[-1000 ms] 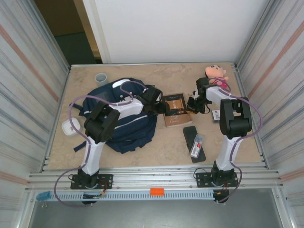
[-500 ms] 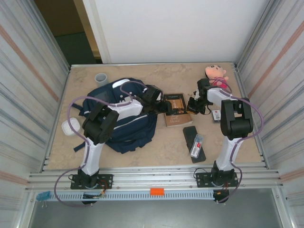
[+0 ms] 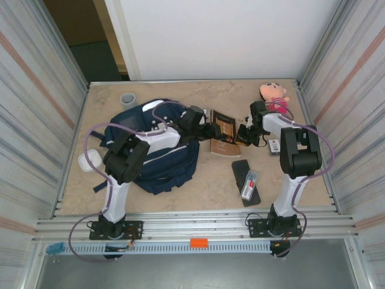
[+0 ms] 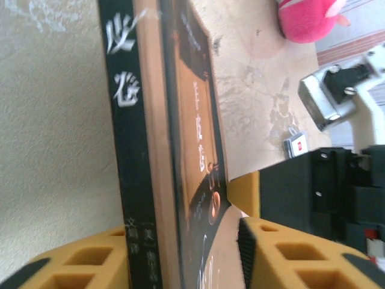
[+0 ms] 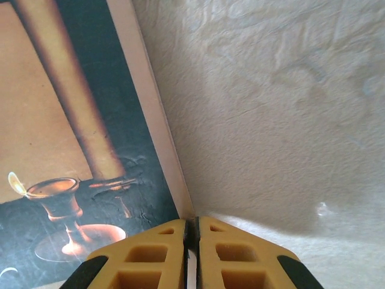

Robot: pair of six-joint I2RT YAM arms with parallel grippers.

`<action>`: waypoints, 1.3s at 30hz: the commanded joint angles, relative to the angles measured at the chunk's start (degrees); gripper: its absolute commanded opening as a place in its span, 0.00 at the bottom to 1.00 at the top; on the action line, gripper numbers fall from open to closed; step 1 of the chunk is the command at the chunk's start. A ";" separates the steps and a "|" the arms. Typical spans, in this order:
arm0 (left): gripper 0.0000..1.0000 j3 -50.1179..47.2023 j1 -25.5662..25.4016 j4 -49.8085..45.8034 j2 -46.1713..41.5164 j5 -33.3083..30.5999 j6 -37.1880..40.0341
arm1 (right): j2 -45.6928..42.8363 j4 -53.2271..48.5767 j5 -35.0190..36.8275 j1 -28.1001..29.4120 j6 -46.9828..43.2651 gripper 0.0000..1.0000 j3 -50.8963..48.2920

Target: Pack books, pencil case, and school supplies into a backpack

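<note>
We find the left gripper set over the spine edge of the book. Its yellow fingers are partly closed, one against the spine side and one against the cover, so they grip the book. From overhead, the book sits at the centre of the frame, just right of the backpack, and appears tilted with its left edge raised off the table.

The right gripper is at the book's right edge. Its fingers are pressed together and hold nothing — the tips rest on the table, touching the book's border.

The pencil case lies lower right of centre with the packet on top of it — both are well apart from the backpack.
</note>
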 commanded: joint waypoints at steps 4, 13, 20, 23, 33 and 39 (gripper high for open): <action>0.22 3.26 -1.92 -6.74 1.89 -5.01 3.41 | -3.52 0.33 -2.80 0.93 1.92 0.11 -1.45; 0.00 5.49 -3.37 -14.04 -9.03 -12.92 16.80 | -18.92 2.09 -2.72 -1.39 2.63 0.35 -3.56; 0.00 -5.02 -4.51 -5.83 -27.71 -13.60 27.43 | -34.72 5.10 -11.58 -4.83 -3.03 0.51 -4.35; 0.00 -12.28 -4.44 -0.46 -36.33 -9.18 31.16 | -40.12 6.73 -16.36 -5.03 -4.75 0.55 -4.91; 0.03 -29.58 -2.69 11.75 -54.90 8.55 28.84 | -62.49 26.49 -17.25 4.79 5.43 0.85 -21.27; 0.05 -36.01 0.50 20.13 -58.74 12.04 20.78 | -69.98 32.11 -7.05 11.48 9.65 0.99 -31.40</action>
